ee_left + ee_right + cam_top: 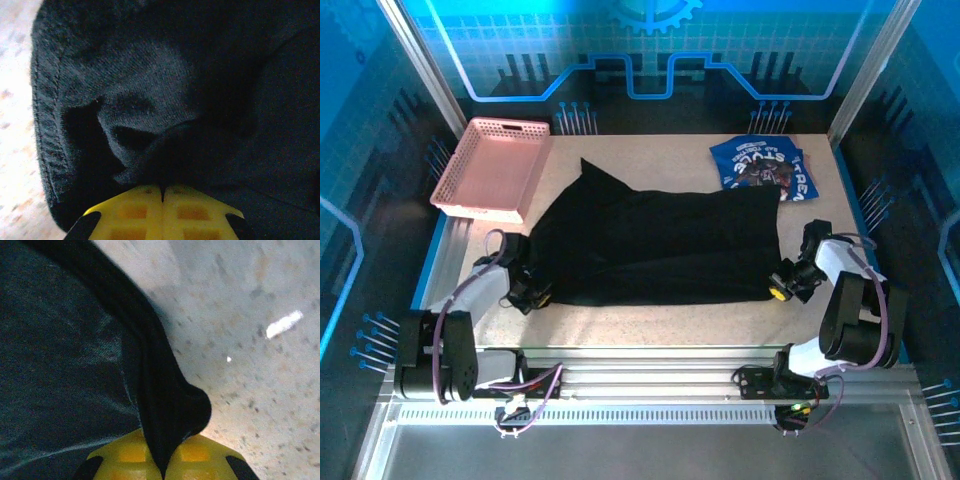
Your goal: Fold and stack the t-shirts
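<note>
Across the middle of the table [670, 318] the black t-shirt [660, 245] lies spread out flat, its near hem running along the table's near edge. At the two ends of that hem, the left gripper [533, 293] is clamped tight on the shirt's near-left corner with bunched cloth pinched in its jaws, and the right gripper [782, 287] is clamped tight on the near-right corner with a fold of hem caught in its jaws. Toward the far-right corner the blue t-shirt [766, 168] lies flat in a compact shape just beside the black one, and the pink basket [492, 165] sits at the far-left corner.
</note>
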You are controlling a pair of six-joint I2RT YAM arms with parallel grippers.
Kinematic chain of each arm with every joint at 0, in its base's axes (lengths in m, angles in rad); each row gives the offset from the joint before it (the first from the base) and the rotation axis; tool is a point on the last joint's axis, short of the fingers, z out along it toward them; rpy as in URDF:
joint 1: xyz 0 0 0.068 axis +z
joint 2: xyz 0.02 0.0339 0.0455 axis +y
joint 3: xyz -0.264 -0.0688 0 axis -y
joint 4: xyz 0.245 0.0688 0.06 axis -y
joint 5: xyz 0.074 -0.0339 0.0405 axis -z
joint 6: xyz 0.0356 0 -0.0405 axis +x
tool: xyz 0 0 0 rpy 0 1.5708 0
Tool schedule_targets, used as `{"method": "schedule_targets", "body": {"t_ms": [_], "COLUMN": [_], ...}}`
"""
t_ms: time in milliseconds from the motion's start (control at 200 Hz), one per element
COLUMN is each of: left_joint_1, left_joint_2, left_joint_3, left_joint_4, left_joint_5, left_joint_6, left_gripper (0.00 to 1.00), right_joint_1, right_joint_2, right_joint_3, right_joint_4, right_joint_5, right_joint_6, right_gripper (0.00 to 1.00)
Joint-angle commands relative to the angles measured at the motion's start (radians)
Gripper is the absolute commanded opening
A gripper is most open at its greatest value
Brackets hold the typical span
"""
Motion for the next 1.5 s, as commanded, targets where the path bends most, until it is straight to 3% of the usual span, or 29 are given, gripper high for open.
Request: {"method": "schedule_targets", "body": {"t_ms": [0, 85, 120, 170, 325, 455, 590, 835, 1060, 1491], "left_joint_1": [0.009, -0.002, -0.002, -0.007, -0.086, -0.182, -0.267, -0.307, -0.314, -0.318], "left_joint_2": [-0.076, -0.123, -0.127, -0.128, -0.179, -0.169, -0.104, -0.01, 0.078, 0.108], "left_joint_3": [-0.053, -0.052, -0.04, -0.005, 0.198, 0.315, 0.262, 0.12, 0.108, 0.107], "left_joint_4": [-0.184, -0.202, -0.212, -0.243, -0.365, -0.338, -0.178, 0.024, 0.178, 0.145], "left_joint_5": [-0.032, -0.056, -0.063, -0.075, -0.138, -0.058, 0.124, 0.139, 0.126, 0.098], "left_joint_6": [-0.066, -0.099, -0.107, -0.111, -0.13, -0.168, -0.299, -0.421, -0.48, -0.472], "left_gripper": [0.11, 0.44, 0.53, 0.59, 0.72, 0.75, 0.73, 0.63, 0.54, 0.4], "right_joint_1": [-0.021, -0.021, -0.021, -0.016, 0.049, 0.178, 0.347, 0.499, 0.555, 0.571], "right_joint_2": [-0.069, -0.101, -0.119, -0.148, -0.235, -0.291, -0.287, -0.248, -0.262, -0.281], "right_joint_3": [-0.032, -0.044, -0.046, -0.038, 0.029, 0.051, 0.091, 0.181, 0.196, 0.181], "right_joint_4": [-0.067, -0.081, -0.085, -0.094, -0.163, -0.15, -0.113, -0.07, -0.039, -0.036], "right_joint_5": [0.052, 0.055, 0.045, 0.034, -0.015, -0.133, -0.155, -0.166, -0.169, -0.159], "right_joint_6": [0.033, 0.041, 0.045, 0.052, -0.003, -0.068, -0.137, -0.234, -0.237, -0.224], "right_gripper": [0.02, 0.21, 0.34, 0.5, 0.72, 0.91, 0.97, 1.0, 1.0, 1.0]}}
